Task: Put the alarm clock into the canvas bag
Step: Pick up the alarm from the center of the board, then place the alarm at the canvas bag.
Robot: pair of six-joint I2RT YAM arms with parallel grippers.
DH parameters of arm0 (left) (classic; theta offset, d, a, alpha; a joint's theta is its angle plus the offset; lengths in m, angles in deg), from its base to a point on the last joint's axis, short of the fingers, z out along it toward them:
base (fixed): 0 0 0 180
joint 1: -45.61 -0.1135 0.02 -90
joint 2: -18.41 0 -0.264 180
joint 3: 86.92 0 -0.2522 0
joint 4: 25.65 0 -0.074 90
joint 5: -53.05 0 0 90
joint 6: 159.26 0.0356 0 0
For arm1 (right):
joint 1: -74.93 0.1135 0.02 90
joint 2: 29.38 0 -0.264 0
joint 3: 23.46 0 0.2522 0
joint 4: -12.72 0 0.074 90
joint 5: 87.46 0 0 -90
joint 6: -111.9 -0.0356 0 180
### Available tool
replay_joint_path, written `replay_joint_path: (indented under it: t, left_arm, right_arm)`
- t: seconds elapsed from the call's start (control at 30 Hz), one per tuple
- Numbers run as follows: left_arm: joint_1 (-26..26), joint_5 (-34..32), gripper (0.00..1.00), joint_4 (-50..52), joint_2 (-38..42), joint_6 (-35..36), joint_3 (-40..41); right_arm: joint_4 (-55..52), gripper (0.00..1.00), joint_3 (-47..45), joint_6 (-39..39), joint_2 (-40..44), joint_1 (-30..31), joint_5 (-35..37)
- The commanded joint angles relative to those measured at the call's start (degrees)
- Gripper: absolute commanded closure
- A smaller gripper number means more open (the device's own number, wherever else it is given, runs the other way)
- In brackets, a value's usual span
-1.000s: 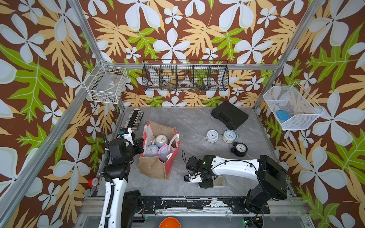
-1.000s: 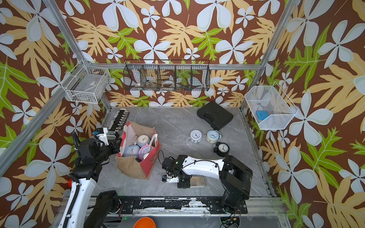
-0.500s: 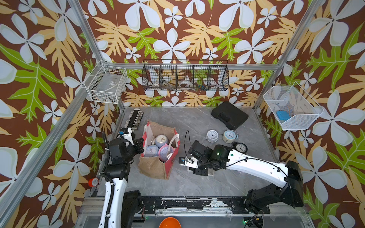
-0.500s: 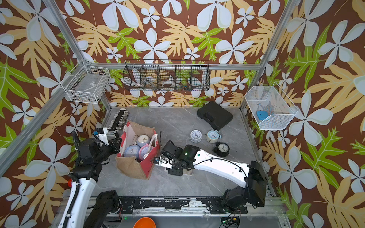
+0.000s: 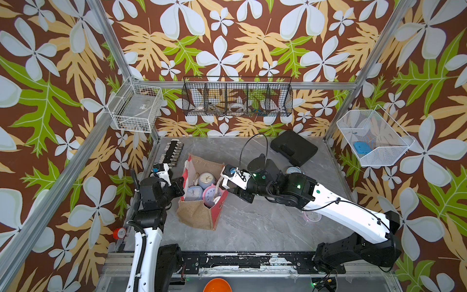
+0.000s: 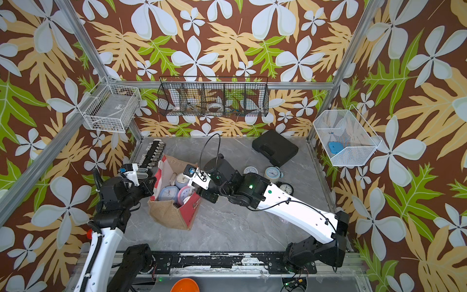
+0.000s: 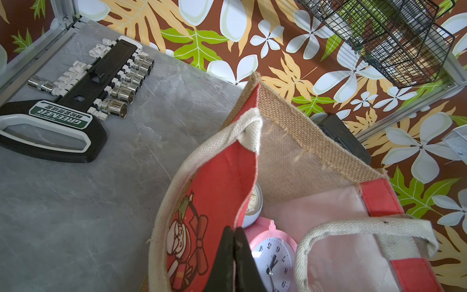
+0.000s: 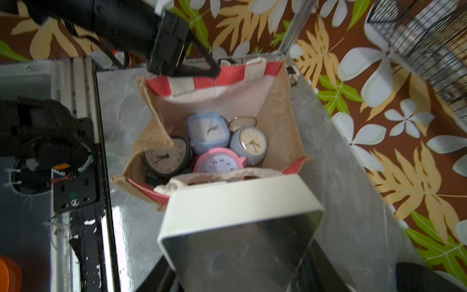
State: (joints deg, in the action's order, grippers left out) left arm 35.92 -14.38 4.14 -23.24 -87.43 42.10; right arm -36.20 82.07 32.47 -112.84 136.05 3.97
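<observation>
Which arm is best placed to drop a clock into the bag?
Right. The right gripper holds the white square alarm clock beside the open tan-and-red canvas bag; the left gripper is pinching its rim.

Left arm (image 5: pixel 142 249): white lower link, black joint blocks above; ribbed black conduit runs along it, pinned by white ties; right arm (image 5: pixel 353 215): long white tapered link, row of small dark screw holes, green dot near the black elbow housing; thin black cable clipped along its side; green lights lit on two black joints; wrist camera mounts (image 5: pixel 236 178) white, each with a blue cap; left gripper (image 7: pixel 234 231): matte black tapered fingers (image 7: pixel 222 260).
</observation>
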Motion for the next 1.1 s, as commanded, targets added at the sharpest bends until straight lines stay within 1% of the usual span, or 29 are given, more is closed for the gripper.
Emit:
replay_joint_path:
  t: [0.0,0.27,0.37,0.6,0.77,0.97,1.07]
  left_arm:
    - [-0.1,0.7,1.0,-0.6,0.0,-0.4,0.0]
    - [0.0,1.3,1.0,-1.0,0.7,-0.3,0.1]
    - [0.0,1.4,1.0,-1.3,0.9,-0.5,0.3]
    - [0.0,1.6,1.0,-1.3,1.1,-0.3,0.2]
    - [-0.1,1.6,1.0,-1.3,1.2,-0.3,0.2]
    - [0.0,1.5,1.0,-1.3,1.4,-0.3,0.3]
    - [0.0,1.7,1.0,-1.3,1.4,-0.3,0.2]
  right_arm:
    - [5.6,0.64,3.3,-0.5,-0.8,0.0,0.2]
    - [5.3,0.66,15.5,1.4,-9.6,0.0,-1.9]
    - [6.2,0.66,18.5,1.9,-13.0,0.0,-2.8]
    - [4.6,0.68,26.5,4.6,-22.6,0.0,-3.7]
    - [2.6,0.68,31.7,7.6,-29.5,-0.1,-2.1]
    - [-3.2,0.69,38.6,11.1,-38.9,-0.6,1.1]
    - [-6.2,0.69,40.9,12.5,-42.5,-0.7,4.1]
